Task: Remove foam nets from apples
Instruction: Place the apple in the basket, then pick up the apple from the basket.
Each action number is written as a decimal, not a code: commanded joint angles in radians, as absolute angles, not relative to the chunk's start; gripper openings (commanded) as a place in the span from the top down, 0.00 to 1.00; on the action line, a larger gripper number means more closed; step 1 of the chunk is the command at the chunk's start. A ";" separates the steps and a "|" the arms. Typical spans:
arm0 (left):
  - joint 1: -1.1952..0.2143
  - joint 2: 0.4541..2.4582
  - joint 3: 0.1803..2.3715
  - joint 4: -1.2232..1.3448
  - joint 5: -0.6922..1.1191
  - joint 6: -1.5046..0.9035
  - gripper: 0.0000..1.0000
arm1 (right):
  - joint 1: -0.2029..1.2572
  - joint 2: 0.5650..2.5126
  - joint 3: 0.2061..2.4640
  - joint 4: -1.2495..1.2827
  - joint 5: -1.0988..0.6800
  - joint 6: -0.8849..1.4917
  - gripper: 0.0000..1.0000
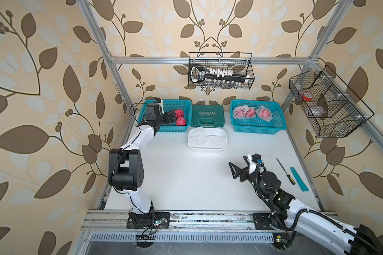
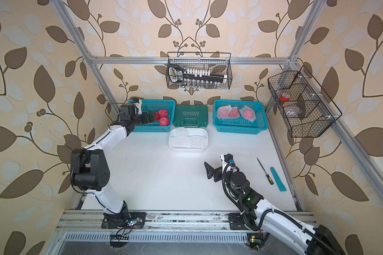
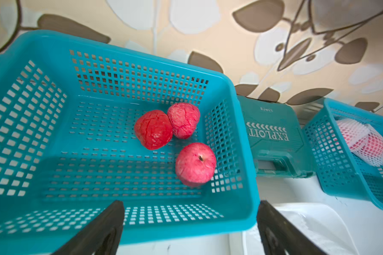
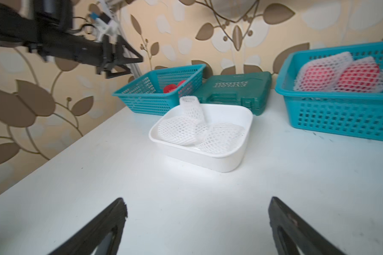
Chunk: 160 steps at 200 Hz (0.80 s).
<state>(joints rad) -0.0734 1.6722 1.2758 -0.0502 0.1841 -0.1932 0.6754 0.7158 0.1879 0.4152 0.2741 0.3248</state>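
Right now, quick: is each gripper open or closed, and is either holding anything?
Left gripper: open, holding nothing.
Right gripper: open, holding nothing.

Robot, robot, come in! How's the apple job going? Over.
Left gripper open, empty, over the basket of three bare apples. Right gripper open, empty, above the table. Three netted apples waiting; loose nets in white tub. Nothing blocking.

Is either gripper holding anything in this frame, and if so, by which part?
Nothing is held. The left gripper is open over the basket of bare apples; the right gripper is open above the table.
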 commanded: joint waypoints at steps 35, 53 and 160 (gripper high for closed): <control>-0.384 1.310 0.921 0.123 0.061 -0.285 0.05 | 0.236 0.989 0.533 0.283 0.081 0.551 0.00; -0.493 1.268 0.881 0.118 0.019 -0.262 0.08 | 0.117 1.114 0.677 0.232 -0.033 0.583 0.02; -0.778 1.198 0.775 0.025 0.057 -0.180 0.06 | -0.043 1.784 1.410 -0.082 -0.207 0.378 0.03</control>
<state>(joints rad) -0.7719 1.2430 0.7898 0.0242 0.0479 -0.2169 -0.0429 1.6833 1.2884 0.0444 -0.1524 0.4580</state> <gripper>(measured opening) 0.936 0.978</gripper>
